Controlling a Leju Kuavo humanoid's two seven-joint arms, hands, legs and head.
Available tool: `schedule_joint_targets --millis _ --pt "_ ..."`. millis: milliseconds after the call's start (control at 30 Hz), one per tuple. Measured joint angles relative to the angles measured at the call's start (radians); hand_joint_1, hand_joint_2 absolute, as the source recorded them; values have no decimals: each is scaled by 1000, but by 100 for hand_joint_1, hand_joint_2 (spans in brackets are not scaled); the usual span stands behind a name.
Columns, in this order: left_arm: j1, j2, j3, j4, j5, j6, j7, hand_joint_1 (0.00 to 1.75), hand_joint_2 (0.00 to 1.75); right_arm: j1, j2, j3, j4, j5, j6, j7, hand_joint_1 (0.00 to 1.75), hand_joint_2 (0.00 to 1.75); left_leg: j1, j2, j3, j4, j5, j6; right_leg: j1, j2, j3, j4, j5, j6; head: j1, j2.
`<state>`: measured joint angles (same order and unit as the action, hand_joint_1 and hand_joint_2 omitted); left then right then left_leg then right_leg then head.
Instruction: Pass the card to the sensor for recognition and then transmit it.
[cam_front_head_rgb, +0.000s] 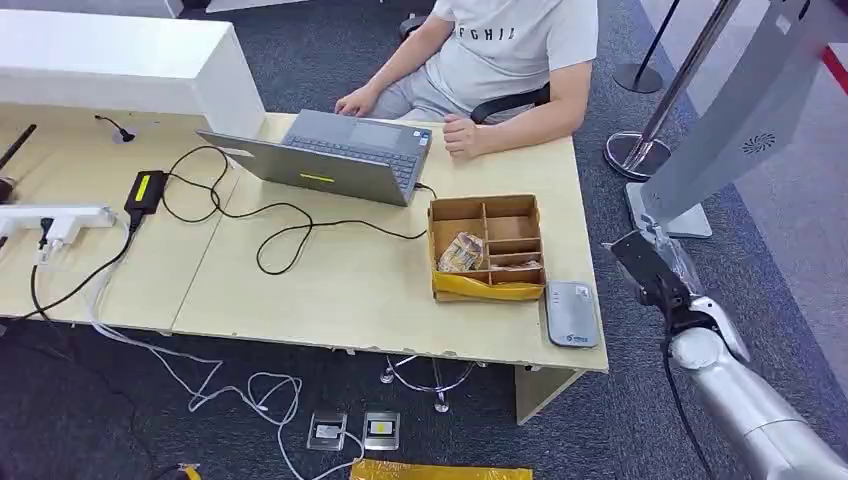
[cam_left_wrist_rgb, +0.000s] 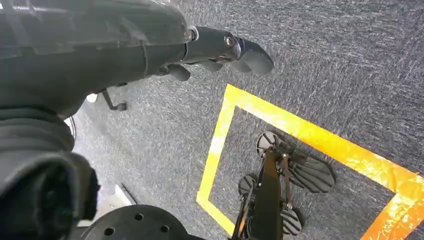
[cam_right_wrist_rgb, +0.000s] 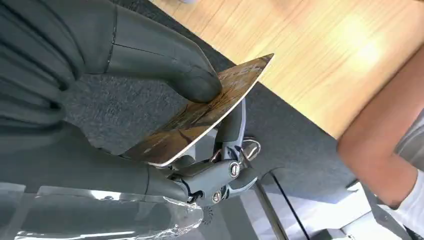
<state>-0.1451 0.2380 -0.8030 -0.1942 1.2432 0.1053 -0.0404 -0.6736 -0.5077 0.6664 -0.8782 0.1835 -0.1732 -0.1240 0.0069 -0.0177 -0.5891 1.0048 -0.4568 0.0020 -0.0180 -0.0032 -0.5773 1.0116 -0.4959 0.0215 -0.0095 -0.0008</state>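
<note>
Only wrist-side: card (cam_right_wrist_rgb: 200, 117) under thumb (cam_right_wrist_rgb: 165, 60).

Table (cam_front_head_rgb: 330, 300) layout: laptop (cam_front_head_rgb: 335, 155) at 12 o'clock, person (cam_front_head_rgb: 500, 60) seated behind it; compartment box (cam_front_head_rgb: 487, 250) at 3 o'clock; sensor (cam_front_head_rgb: 571, 313) just beside the box at 5 o'clock; power strip (cam_front_head_rgb: 55, 220) at 9 o'clock.

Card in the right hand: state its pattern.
Mottled brown and gold print, pale edge; the card shows best in right wrist view.

Bright, even indoor light; soft glare on the wooden table (cam_right_wrist_rgb: 320, 55); close right hand (cam_right_wrist_rgb: 100, 100) slightly blurred.
</note>
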Motion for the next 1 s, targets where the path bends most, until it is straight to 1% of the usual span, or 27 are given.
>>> schedule_joint_targets --millis 300,700,900,1000 --pt "0 0 0 0 -5 0 0 0 0 50 -1 -12 0 8 6 16 175 175 0 0 0 0 0 -1 0 0 0 0 0 0 0 0" --pt "0 0 0 0 -6 4 0 0 0 68 0 -16 0 8 12 20 175 175 0 0 0 0 0 -1 0 0 0 0 0 0 0 0" --pt "0 0 -1 0 -6 5 0 0 0 89 7 -15 0 -24 39 9 175 175 0 0 0 0 -1 -1 0 0 0 0 0 0 0 0" --pt "0 0 -1 0 -6 8 4 0 0 110 17 -13 0 -29 39 9 175 175 0 0 0 0 -1 -1 0 0 0 0 0 0 0 0"
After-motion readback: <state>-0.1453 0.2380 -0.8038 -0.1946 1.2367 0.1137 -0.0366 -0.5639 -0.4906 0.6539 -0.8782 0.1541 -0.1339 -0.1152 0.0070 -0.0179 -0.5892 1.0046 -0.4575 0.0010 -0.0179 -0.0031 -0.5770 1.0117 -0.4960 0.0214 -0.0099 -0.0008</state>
